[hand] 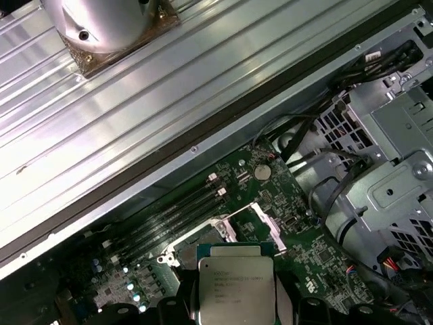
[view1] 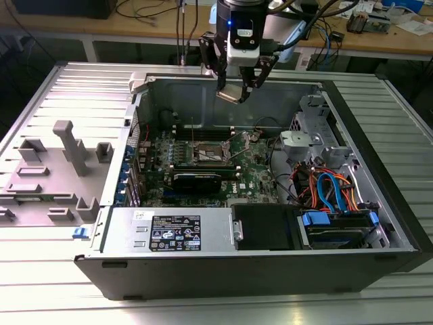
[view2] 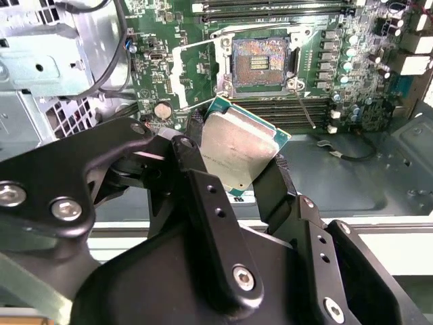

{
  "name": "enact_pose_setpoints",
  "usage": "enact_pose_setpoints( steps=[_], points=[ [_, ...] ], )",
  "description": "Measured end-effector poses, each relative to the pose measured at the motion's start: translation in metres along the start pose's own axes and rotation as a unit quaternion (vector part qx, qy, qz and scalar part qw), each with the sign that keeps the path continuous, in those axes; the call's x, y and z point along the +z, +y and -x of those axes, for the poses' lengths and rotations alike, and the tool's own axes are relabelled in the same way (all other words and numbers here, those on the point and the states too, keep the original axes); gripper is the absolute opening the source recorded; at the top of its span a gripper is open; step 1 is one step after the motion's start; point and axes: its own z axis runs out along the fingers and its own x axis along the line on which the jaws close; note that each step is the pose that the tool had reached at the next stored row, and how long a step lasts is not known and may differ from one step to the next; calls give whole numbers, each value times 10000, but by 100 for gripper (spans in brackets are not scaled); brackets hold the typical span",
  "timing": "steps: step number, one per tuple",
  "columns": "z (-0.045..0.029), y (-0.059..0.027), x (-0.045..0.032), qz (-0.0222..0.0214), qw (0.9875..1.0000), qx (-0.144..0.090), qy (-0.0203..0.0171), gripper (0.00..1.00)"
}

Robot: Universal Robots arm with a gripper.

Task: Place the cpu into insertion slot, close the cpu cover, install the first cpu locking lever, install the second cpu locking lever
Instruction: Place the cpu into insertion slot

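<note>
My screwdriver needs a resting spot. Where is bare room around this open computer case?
Free: the ribbed silver tabletop along the black computer case's near wall. Crowded: grey plastic fixture blocks at the exterior view's left; green motherboard inside.

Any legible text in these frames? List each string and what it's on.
No string reads legibly.
cpu, held in the gripper: several lines of print on its metal top, too small to read.
Black label on the power supply: white print and symbols, too blurred to read.
Small white sticker beside that label: unreadable.
Motherboard: white markings, too small to read.
</note>
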Motion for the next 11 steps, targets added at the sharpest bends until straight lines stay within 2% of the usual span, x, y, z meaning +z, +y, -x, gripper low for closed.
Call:
enact_pose_setpoints(
  steps=[5,11],
  points=[
    [0,0,1,3,9999,167,-14,55],
    [0,0,1,4,9998,179,-16,55]
  ],
)
